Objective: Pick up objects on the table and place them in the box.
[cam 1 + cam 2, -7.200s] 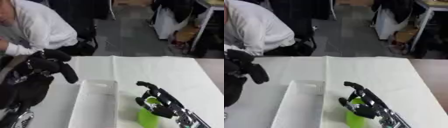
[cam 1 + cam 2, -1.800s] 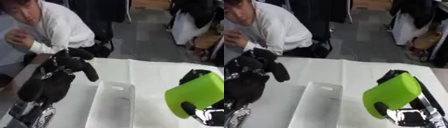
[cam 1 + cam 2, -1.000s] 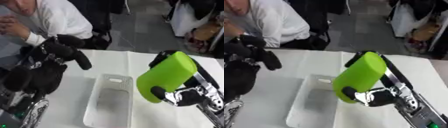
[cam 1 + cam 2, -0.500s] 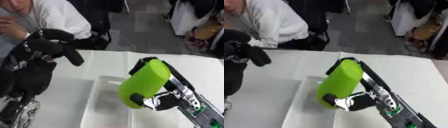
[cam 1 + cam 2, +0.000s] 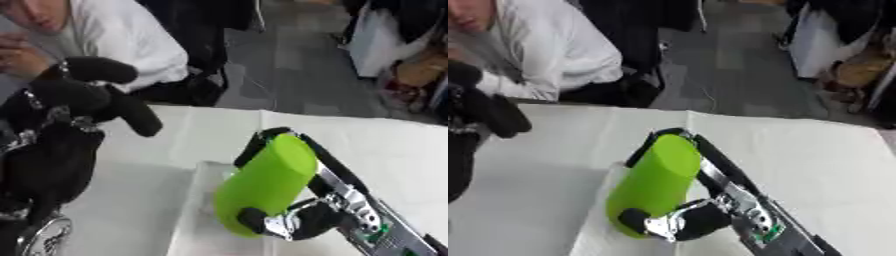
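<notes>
- Two hands show: the right hand (image 5: 302, 220) comes in from the lower right, and the left hand (image 5: 83, 95) is raised at the left edge of the left eye view.
- The right hand is wrapped around a lime-green cylinder (image 5: 262, 187); dark fingers (image 5: 262, 137) hook over its upper end and the thumb (image 5: 254, 220) presses against its lower end.
- The cylinder lies tilted in that grasp, its upper end pointing away from the robot and slightly right, its lower end farther from the camera.
- Directly beneath the right hand and the cylinder lies the white box (image 5: 197, 200); only its left wall and far corner show past the green body. The cylinder appears to hang above the box opening rather than rest inside, though the blur makes that hard to settle.
- The left hand sits well to the left of the right hand and higher in the picture, its dark padded fingers curled with nothing between them.
- The white table (image 5: 815, 160) stretches out beyond and to the right of the right hand.
- Silver joints and a small green-lit part (image 5: 381, 227) show on the right wrist just behind the palm.
</notes>
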Controlling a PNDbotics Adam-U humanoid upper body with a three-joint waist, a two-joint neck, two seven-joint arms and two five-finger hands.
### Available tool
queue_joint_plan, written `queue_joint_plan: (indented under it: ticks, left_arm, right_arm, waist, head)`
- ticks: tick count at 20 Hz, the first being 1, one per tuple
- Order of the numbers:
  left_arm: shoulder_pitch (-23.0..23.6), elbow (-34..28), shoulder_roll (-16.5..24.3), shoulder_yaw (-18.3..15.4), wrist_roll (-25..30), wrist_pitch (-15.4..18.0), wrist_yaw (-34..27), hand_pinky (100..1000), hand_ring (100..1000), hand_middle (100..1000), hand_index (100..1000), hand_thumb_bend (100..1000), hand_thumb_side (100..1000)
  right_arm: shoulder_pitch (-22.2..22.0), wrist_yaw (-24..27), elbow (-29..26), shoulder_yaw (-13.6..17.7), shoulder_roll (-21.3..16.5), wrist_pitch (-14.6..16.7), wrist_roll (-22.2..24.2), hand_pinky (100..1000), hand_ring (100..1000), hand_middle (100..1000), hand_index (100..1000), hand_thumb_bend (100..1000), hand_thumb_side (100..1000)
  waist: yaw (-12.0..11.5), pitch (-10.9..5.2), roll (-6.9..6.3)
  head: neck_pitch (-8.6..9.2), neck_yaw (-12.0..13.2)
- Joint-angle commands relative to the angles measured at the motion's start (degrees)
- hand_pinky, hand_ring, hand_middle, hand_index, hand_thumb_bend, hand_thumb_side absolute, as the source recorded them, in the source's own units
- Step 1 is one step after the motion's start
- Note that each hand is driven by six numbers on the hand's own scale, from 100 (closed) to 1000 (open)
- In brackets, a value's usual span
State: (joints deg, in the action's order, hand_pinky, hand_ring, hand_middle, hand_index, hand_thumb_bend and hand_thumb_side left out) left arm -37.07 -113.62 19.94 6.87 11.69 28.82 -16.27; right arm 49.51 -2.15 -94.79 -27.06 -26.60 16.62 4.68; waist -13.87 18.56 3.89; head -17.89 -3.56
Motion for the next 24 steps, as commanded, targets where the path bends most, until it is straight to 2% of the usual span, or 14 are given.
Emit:
queue_joint_plan:
  ticks: [1, 4, 5, 10, 11, 12, 13, 14, 15, 16, 17, 18, 19, 24]
  left_arm:
    - [-1.1, -1.0, 0.2, -0.4, -0.1, -0.1, 0.0, 566, 531, 769, 782, 202, 902]
    - [-1.1, -1.0, 0.2, -0.3, 0.1, 0.0, 0.0, 564, 531, 769, 782, 199, 903]
    - [-1.1, -1.0, 0.1, -0.3, 0.1, 0.0, 0.0, 563, 530, 770, 783, 201, 903]
    - [-0.9, -1.0, 0.1, -0.2, 0.4, 0.2, 0.0, 561, 530, 770, 783, 201, 904]
    - [-0.9, -1.0, 0.1, -0.3, 0.4, 0.2, 0.0, 562, 530, 770, 783, 201, 904]
    - [-1.0, -1.0, 0.1, -0.3, 0.4, 0.2, -0.1, 561, 530, 770, 783, 201, 904]
    - [-1.0, -1.0, 0.1, -0.3, 0.4, 0.2, -0.1, 561, 530, 770, 783, 201, 904]
    - [-1.0, -1.0, 0.2, -0.2, 0.4, 0.1, -0.1, 561, 530, 770, 783, 201, 904]
    - [-1.0, -1.0, 0.2, -0.2, 0.4, 0.1, -0.2, 562, 530, 770, 783, 201, 904]
    - [-1.1, -1.0, 0.2, -0.2, 0.4, 0.1, -0.3, 562, 530, 770, 783, 201, 904]
    - [-1.1, -1.0, 0.2, -0.2, 0.4, 0.1, -0.3, 563, 530, 770, 783, 202, 904]
    - [-1.2, -1.0, 0.3, -0.2, 0.4, 0.1, -0.4, 563, 530, 770, 783, 202, 904]
    - [-1.2, -1.0, 0.3, -0.2, 0.4, 0.1, -0.5, 563, 531, 770, 783, 202, 904]
    - [-1.2, -1.0, 0.4, -0.2, 0.4, 0.1, -0.7, 563, 531, 770, 783, 202, 904]
  right_arm:
    - [1.4, -0.6, -0.5, 0.0, 0.1, 0.2, 0.5, 100, 100, 100, 153, 100, 344]
    - [1.6, -1.2, -0.1, -0.2, 0.2, 0.4, 0.9, 100, 100, 100, 154, 100, 271]
    - [1.7, -1.5, 0.1, -0.2, 0.2, 0.5, 1.0, 100, 100, 100, 154, 100, 351]
    - [1.4, -5.1, 2.2, -0.3, 0.5, 1.3, 1.5, 100, 100, 100, 165, 100, 396]
    - [1.2, -6.1, 2.7, -0.3, 0.5, 1.8, 1.2, 100, 100, 292, 439, 114, 529]
    - [1.1, -7.5, 3.2, -0.3, 0.6, 2.2, 1.1, 100, 100, 127, 305, 100, 467]
    - [1.0, -8.9, 3.6, -0.4, 0.6, 2.4, 1.4, 100, 330, 614, 690, 184, 645]
    - [0.9, -10.9, 4.0, -0.5, 0.6, 2.5, 2.2, 100, 368, 658, 721, 190, 658]
    - [0.9, -12.7, 4.4, -0.5, 0.6, 2.5, 3.0, 531, 624, 910, 922, 243, 738]
    - [0.8, -14.4, 4.7, -0.6, 0.7, 2.6, 4.0, 531, 624, 910, 922, 243, 738]
    - [0.7, -15.6, 4.8, -0.5, 0.9, 2.7, 4.7, 695, 747, 999, 1000, 276, 771]
    - [0.7, -16.5, 5.0, -0.5, 1.0, 2.9, 5.3, 665, 726, 982, 988, 266, 765]
    - [0.6, -17.0, 5.0, -0.4, 1.0, 3.1, 5.6, 757, 786, 1000, 1000, 298, 781]
    - [0.4, -18.2, 5.5, -0.3, 1.2, 3.4, 5.9, 808, 816, 1000, 1000, 339, 808]
  waist:
    - [-0.3, -0.79, -0.15]
    - [-0.6, -0.53, -0.14]
    - [-0.7, -0.39, -0.16]
    - [-0.7, 0.12, -0.35]
    - [-0.7, 0.16, -0.36]
    - [-0.6, 0.19, -0.36]
    - [-0.6, 0.19, -0.32]
    - [-0.6, 0.17, -0.28]
    - [-0.6, 0.13, -0.23]
    - [-0.6, 0.1, -0.18]
    - [-0.6, 0.07, -0.16]
    - [-0.6, 0.05, -0.14]
    - [-0.6, 0.04, -0.14]
    - [-0.5, 0.05, -0.17]
  head:
    - [1.05, -0.5]
    - [1.15, -0.5]
    - [1.09, -0.6]
    - [0.69, -0.7]
    - [0.63, -0.7]
    - [0.6, -0.7]
    - [0.58, -0.7]
    - [0.58, -0.7]
    - [0.64, -0.7]
    - [0.73, -0.7]
    - [0.78, -0.7]
    - [0.83, -0.7]
    - [0.85, -0.6]
    - [0.72, -0.5]
